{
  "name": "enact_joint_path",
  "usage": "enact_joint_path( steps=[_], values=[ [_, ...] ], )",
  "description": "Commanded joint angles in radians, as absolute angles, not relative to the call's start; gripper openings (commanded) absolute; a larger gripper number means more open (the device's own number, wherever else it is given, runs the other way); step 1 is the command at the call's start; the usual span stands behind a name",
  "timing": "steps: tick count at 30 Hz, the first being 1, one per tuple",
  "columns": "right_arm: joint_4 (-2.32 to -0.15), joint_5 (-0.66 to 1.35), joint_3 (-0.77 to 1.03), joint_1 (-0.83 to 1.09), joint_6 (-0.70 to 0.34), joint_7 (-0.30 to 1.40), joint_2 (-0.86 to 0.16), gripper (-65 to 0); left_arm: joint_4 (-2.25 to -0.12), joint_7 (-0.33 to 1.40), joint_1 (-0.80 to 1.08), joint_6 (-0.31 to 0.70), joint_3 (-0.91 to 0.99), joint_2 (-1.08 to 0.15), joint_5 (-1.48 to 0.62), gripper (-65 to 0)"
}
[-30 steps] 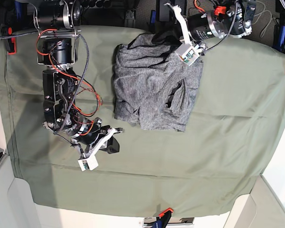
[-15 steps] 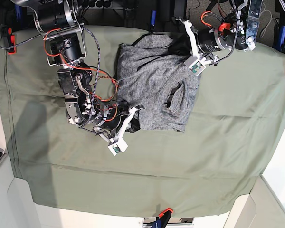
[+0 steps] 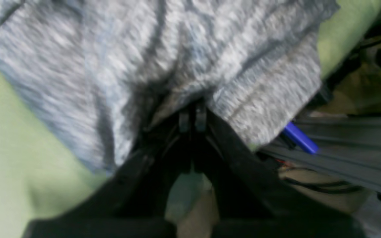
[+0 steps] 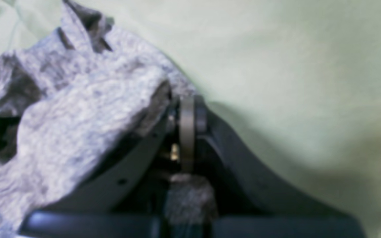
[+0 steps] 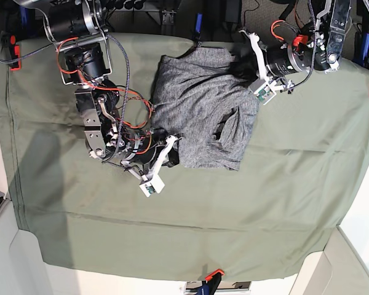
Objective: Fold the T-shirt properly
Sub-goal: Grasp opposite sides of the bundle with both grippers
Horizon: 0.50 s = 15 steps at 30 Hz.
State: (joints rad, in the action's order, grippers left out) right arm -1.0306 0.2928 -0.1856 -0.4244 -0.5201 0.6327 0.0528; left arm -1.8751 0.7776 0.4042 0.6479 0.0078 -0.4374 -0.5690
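arms (image 5: pixel 95 117): black, silver joints | cables: red, black | wrist cameras (image 5: pixel 152 185): white | fingers (image 3: pixel 190 120): black

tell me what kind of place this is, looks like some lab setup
Most likely a robotics lab bench set up for cloth handling. An olive-green cloth is held over the table by orange clamps, two wired arms reach in from the far edge, and a grey T-shirt lies between them.
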Motion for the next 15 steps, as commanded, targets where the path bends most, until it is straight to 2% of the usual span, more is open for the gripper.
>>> enact_joint_path(
  steps=[1,6,15],
  values=[
    [-1.037,0.318,-0.186,-0.451,-0.539,0.630,0.058,-65.0,-1.887,0.759,0.387,0.631,0.016,-0.448,-0.579,-65.0],
    [-1.034,0.349,-0.186,-0.440,-0.540,0.637,0.057,-65.0,-1.862,0.759,0.356,0.632,0.016,-0.448,-0.578,-65.0],
    [-1.034,0.384,-0.186,-0.434,-0.541,0.638,0.047,-65.0,-1.659,0.759,0.220,0.632,0.016,-0.449,-0.575,-65.0]
  ],
)
